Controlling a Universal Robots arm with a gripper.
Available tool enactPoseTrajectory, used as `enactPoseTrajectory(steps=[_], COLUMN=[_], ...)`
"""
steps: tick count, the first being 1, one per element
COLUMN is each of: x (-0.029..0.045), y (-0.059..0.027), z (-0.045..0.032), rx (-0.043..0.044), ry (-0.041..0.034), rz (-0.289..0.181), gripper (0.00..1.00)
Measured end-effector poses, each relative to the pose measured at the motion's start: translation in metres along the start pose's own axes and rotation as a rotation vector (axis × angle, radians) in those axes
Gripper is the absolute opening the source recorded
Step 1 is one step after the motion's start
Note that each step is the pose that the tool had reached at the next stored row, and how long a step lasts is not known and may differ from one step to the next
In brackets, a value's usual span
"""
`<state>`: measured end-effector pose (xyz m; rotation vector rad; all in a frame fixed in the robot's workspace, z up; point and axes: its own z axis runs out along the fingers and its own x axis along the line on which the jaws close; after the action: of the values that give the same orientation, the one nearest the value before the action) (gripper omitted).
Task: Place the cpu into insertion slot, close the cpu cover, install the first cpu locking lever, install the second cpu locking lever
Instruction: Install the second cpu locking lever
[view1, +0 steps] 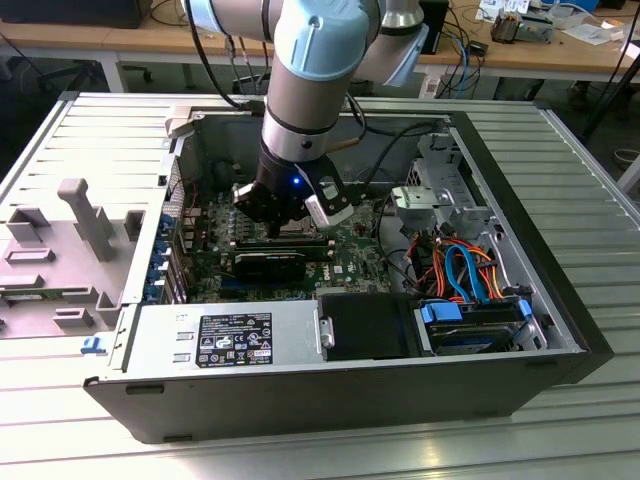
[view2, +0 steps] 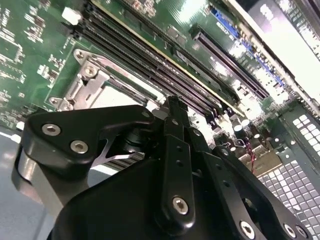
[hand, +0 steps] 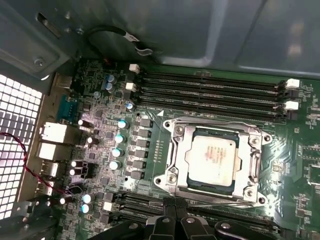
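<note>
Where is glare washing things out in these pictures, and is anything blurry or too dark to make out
In the second wrist view, glare bleaches the board toward the case edge, and the close-up hand is a dark mass. In the first wrist view, the cpu top reflects pale light but stays legible inside the cover; the case wall above is soft. In the exterior view, the case interior under the arm lies in shadow.
</note>
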<state>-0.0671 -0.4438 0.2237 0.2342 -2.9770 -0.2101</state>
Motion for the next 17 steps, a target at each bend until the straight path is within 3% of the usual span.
enactPoseTrajectory(steps=[17], x=[0.0110], y=[-0.0017], z=[0.0160], rx=[-0.0342], ry=[-0.0051], rz=[-0.006], gripper=[0.11])
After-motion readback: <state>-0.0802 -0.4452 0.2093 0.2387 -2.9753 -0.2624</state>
